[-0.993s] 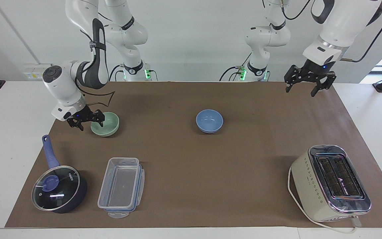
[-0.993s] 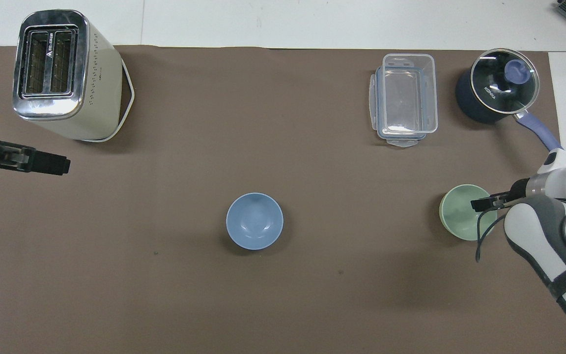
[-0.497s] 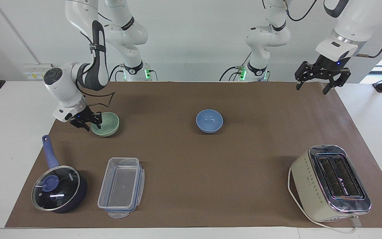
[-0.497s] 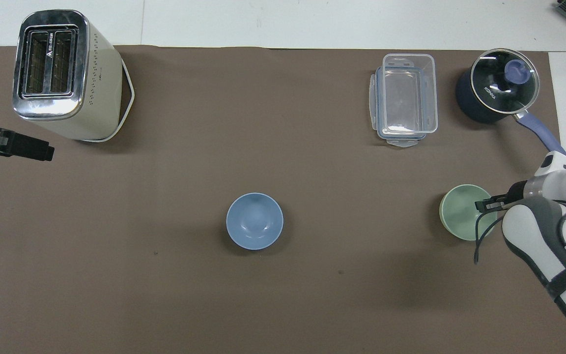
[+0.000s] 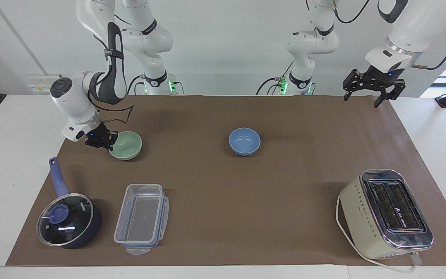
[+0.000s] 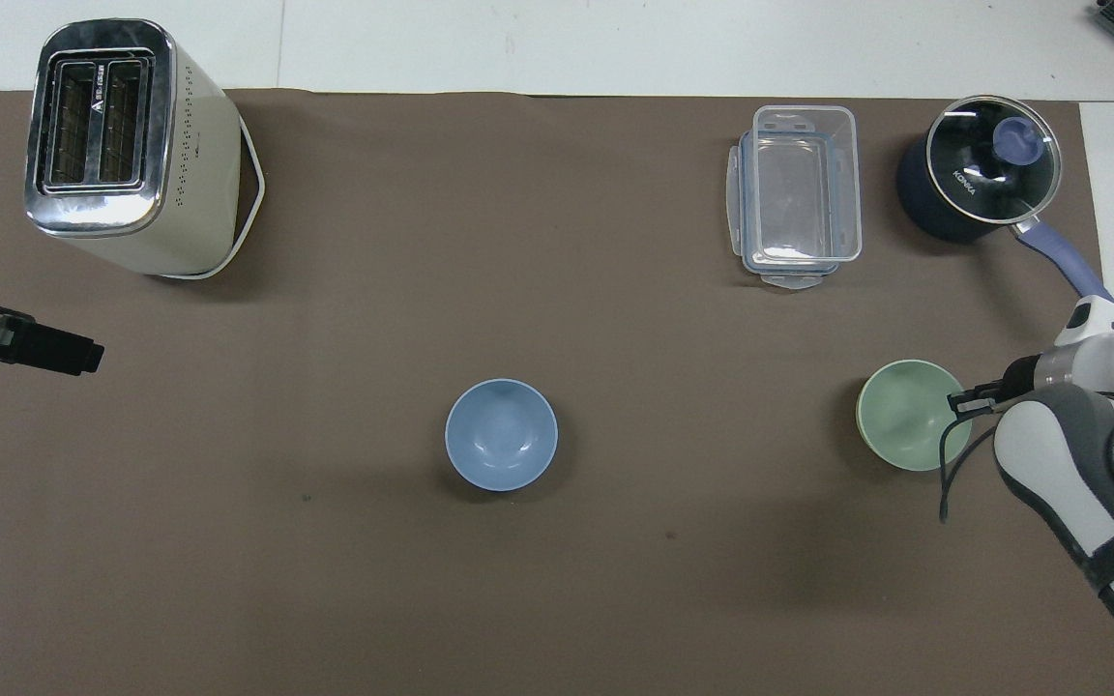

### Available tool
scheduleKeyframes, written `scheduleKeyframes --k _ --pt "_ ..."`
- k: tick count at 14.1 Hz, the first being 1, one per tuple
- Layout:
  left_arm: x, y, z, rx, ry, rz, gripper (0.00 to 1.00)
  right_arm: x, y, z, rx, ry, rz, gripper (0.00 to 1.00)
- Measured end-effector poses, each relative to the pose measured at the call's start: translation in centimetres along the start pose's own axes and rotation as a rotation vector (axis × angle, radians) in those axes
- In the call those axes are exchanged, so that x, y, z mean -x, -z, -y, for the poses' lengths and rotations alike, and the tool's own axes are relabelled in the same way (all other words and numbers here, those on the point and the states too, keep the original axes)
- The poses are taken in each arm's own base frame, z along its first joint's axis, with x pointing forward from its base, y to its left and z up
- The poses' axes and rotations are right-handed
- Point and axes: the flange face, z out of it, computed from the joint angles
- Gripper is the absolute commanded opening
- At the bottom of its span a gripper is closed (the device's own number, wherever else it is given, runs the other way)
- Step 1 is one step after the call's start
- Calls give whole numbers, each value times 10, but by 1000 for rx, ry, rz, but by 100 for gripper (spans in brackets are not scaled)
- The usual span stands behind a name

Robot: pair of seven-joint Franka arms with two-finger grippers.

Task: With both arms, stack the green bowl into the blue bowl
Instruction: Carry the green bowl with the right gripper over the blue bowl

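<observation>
The right hand [image 5: 106, 142] is clamped on the rim of the green bowl [image 5: 126, 145], near the table's [image 5: 223, 193] right-arm end. The blue bowl [image 5: 244, 141] sits mid-table. The left hand [image 5: 366, 94] hangs wide open, holding nothing, above the left-arm end.

Mint green bowl [image 5: 126, 145] upright; periwinkle blue bowl [image 5: 244, 141] upright.
</observation>
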Motion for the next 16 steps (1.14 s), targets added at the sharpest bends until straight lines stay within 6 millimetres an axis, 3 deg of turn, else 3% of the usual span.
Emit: scheduleKeyframes --k 1,4,7,10,16 --pt "2 0 -1 0 0 0 100 -4 11 0 -9 5 11 0" --pt "3 1 -1 -2 1 -6 100 -16 68 3 -46 6 -19 0" --pt "3 3 1 -4 3 -14 100 -26 112 23 -54 29 -65 0" --pt "2 2 1 -4 3 -13 100 -45 129 67 -56 4 -71 0" --pt "-7 5 6 -5 6 -22 100 -76 128 189 -67 -130 -60 0"
